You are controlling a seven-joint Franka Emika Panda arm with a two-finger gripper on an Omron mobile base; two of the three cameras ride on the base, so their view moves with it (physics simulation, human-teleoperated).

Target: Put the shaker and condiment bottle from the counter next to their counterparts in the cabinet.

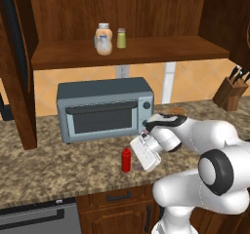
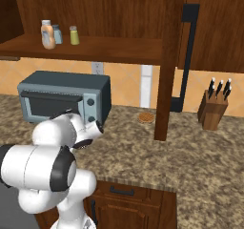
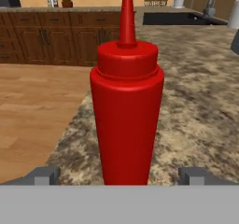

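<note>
We see the condiment bottle (image 3: pixel 126 101) upright on the counter (image 3: pixel 196 106), just ahead of our gripper's (image 3: pixel 119 175) spread fingertips (image 3: pixel 44 175), untouched

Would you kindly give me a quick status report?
Gripper open, just short of the upright red squeeze bottle on the granite counter. Yellow-green shaker already on cabinet shelf. Nothing in the way.

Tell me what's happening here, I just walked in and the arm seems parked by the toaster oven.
The robot arm has its open gripper level with the red condiment bottle, which stands upright on the granite counter in front of the toaster oven. The fingers are still just short of the bottle. The yellow-green shaker is already on the cabinet shelf, beside the peach bottle and clear shaker. The bottle appears to be the remaining item.
</note>
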